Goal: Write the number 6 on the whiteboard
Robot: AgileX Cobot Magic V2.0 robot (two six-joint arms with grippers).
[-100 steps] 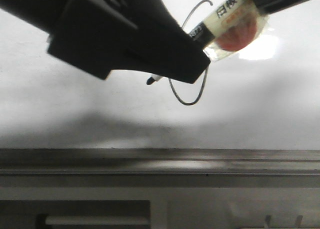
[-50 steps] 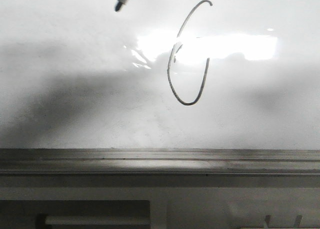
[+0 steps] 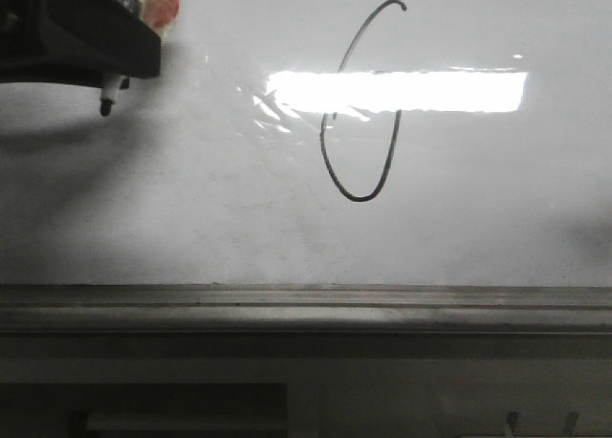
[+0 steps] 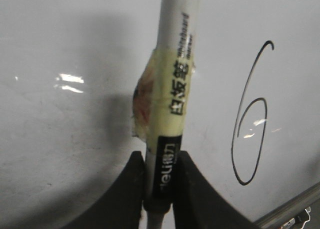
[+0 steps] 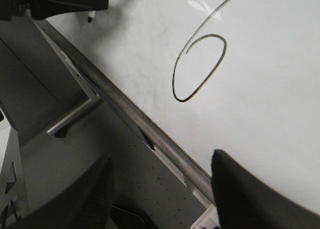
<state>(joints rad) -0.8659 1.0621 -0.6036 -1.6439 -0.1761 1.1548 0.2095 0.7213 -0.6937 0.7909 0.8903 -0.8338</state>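
The number 6 [image 3: 327, 165] is a thin black line on the whiteboard [image 3: 191, 218], centre right in the front view, crossed by a bright light reflection. It also shows in the left wrist view [image 4: 232, 148] and the right wrist view [image 5: 174, 84]. My left gripper [image 3: 86, 36] is at the upper left, well left of the 6. It is shut on a white marker pen [image 4: 172, 104] wrapped in yellowish tape. The pen's black tip [image 3: 105, 105] points down at the board. My right gripper [image 5: 162, 159] is open and empty, with its fingers either side of the board's edge rail.
A grey metal edge rail [image 3: 306, 299] runs along the board's lower edge and shows in the right wrist view [image 5: 130, 114]. A grey frame with a metal bracket [image 5: 70, 121] lies beyond it. My left gripper [image 5: 65, 1] shows dark in the right wrist view.
My left gripper with the marker has moved from in front of the 6 up and away to the far left. The 6 now shows uncovered.
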